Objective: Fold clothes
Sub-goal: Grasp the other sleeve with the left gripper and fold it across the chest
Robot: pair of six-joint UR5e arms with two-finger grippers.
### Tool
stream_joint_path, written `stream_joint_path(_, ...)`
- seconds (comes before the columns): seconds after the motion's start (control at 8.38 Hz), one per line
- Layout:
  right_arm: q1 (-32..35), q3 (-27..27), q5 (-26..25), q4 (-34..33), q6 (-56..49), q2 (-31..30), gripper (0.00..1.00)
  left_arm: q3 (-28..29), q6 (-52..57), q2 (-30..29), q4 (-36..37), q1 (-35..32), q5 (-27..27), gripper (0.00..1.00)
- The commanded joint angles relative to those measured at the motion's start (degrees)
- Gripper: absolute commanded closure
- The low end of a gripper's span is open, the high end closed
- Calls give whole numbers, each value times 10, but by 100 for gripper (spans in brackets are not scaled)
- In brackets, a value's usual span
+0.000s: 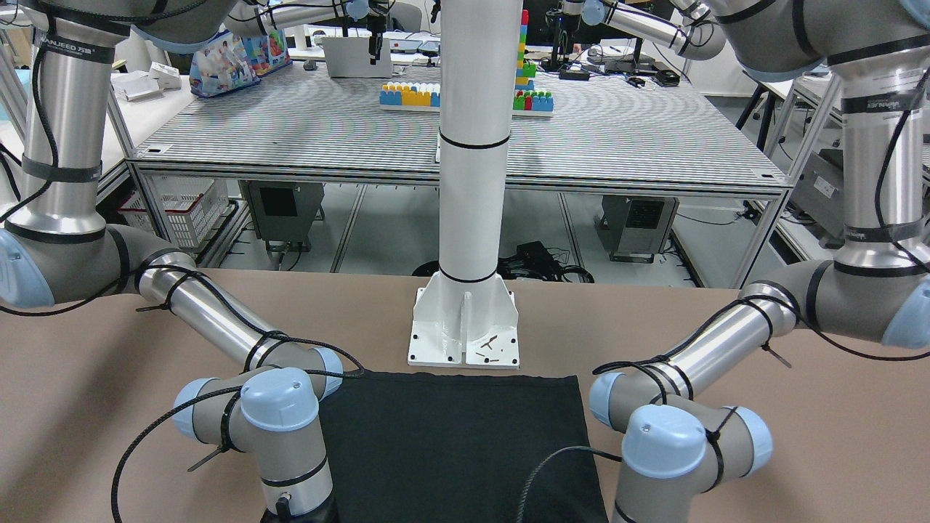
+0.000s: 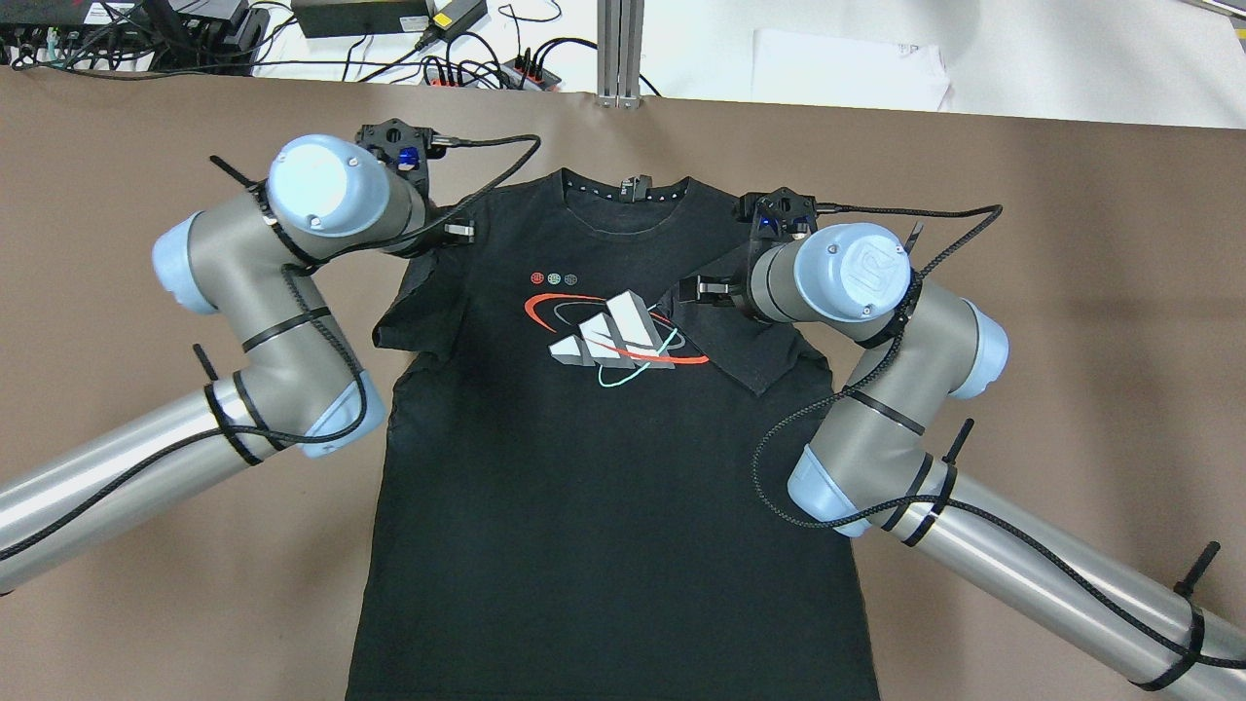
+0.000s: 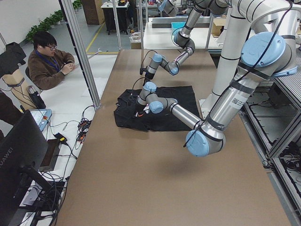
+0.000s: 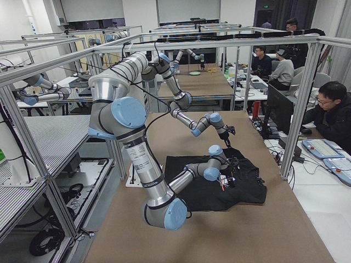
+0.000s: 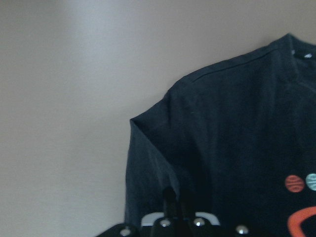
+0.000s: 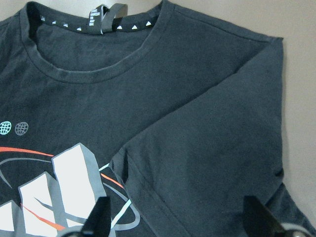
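Both over the shirt [image 2: 604, 487]: right tool [image 6: 175, 210] spread wide, left tool [image 5: 176, 196] closed.

My left tool [image 5: 177, 196] shows only as dark finger stubs against the black shirt [image 2: 604, 506], close together, so its grip is closed. The shirt's hem runs off the overhead bottom edge. My left arm [image 2: 292, 292] and right arm [image 2: 857, 282] cover parts of its shoulders.
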Motion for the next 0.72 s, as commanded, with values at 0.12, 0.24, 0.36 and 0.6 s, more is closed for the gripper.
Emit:
stream_joint_path(0.12, -2, 21, 0, 0, 0, -21, 6, 99, -80, -141, 67, 37, 33, 100)
stream_joint_path(0.24, -4, 21, 0, 0, 0, -22, 6, 107, -87, -147, 66, 47, 47, 100)
stream_joint_path(0.36, -4, 21, 0, 1, 1, -22, 6, 108, -94, -146, 66, 53, 48, 100)
stream_joint_path(0.6, -5, 22, 0, 1, 1, -22, 6, 108, -95, -146, 63, 53, 48, 100)
